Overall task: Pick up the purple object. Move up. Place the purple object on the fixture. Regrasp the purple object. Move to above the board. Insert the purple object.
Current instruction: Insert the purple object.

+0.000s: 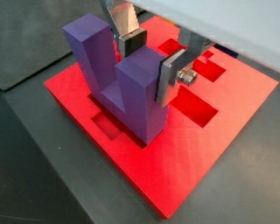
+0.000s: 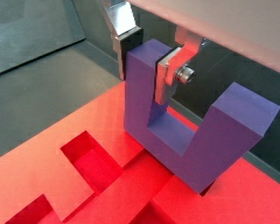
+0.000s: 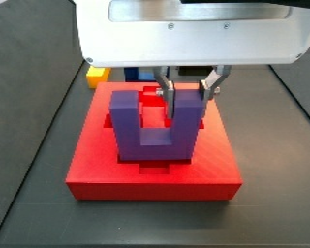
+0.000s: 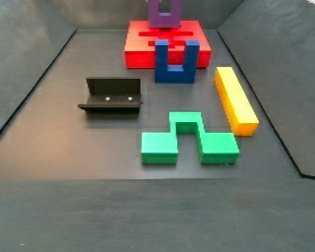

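The purple object [image 3: 155, 121] is held upright over the board [image 3: 93, 160], prongs up, its joining bar down at the red slots. One prong is pinched by the claw [image 1: 152, 58], a silver finger [image 2: 173, 73] being pressed against each side of it. On the dark surface [image 4: 68, 148], the fixture [image 4: 110, 95] is seen standing well apart from the board, beside a green block [image 4: 187, 138] and a yellow bar [image 4: 234, 98].

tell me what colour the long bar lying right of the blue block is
Yellow-orange; the long bar shows best in a side view, far from the hand over the board.
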